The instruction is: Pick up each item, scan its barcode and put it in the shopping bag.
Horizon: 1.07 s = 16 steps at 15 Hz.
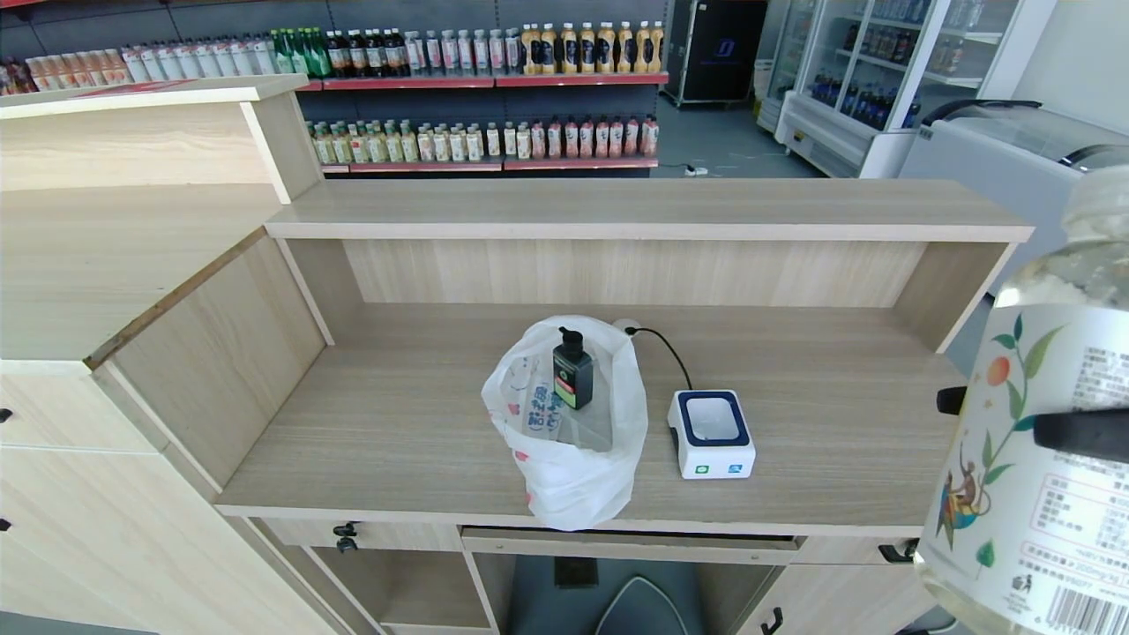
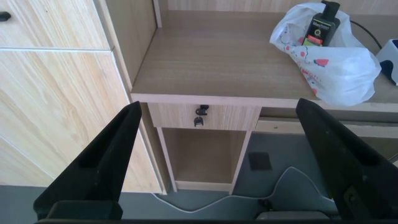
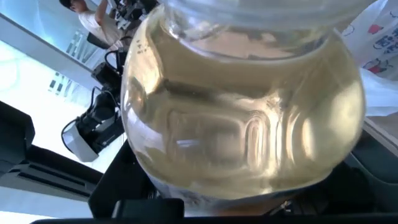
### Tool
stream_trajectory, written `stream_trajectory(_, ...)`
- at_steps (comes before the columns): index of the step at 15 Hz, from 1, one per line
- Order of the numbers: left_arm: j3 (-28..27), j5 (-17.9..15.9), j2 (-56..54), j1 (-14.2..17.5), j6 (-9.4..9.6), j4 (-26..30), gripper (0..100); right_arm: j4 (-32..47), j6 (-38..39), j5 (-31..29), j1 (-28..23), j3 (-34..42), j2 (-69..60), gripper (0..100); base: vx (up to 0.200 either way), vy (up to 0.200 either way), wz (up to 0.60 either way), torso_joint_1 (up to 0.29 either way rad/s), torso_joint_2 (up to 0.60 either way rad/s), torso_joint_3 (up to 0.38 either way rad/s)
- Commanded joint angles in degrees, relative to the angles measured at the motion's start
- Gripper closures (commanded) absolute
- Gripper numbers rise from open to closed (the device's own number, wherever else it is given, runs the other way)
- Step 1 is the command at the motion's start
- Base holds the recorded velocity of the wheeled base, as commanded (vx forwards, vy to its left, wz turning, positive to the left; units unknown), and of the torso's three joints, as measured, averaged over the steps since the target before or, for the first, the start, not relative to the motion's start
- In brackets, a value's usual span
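Nearest, at the lower right of the head view, the right claw [image 1: 1014,416] is clamped around the middle of a clear bottle [image 1: 1041,529] of pale liquid. Full, it looks fairly heavy; its glossy label is probably slippery and the thin walls may give. A mid-body hold suits it and leaves the barcode [image 1: 1089,610] near the base uncovered. The left claw [image 2: 217,162] hangs open and empty, low before the tabletop [image 1: 397,441]. Farther off at mid-frame are the white scanner [image 1: 711,432] and, just left of it, the soft bag [image 1: 564,423] with a dark pump bottle [image 1: 573,370] inside.
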Motion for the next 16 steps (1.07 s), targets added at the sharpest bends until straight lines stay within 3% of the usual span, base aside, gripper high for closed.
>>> stream_trajectory(1,0.0,0.0,0.0,0.0,0.01,0.0,0,-0.1,-0.4,-1.3,0.0,1.2,-0.4,100,0.000,0.000,0.00,0.000,0.00,0.000)
stream_trajectory(4,0.0,0.0,0.0,0.0,0.01,0.0,0,-0.1,-3.5,-3.1,-0.2,3.2,-0.1,100,0.000,0.000,0.00,0.000,0.00,0.000)
stream_trajectory(16,0.0,0.0,0.0,0.0,0.01,0.0,0,-0.2,-3.7,-3.1,-1.2,2.9,0.3,100,0.000,0.000,0.00,0.000,0.00,0.000)
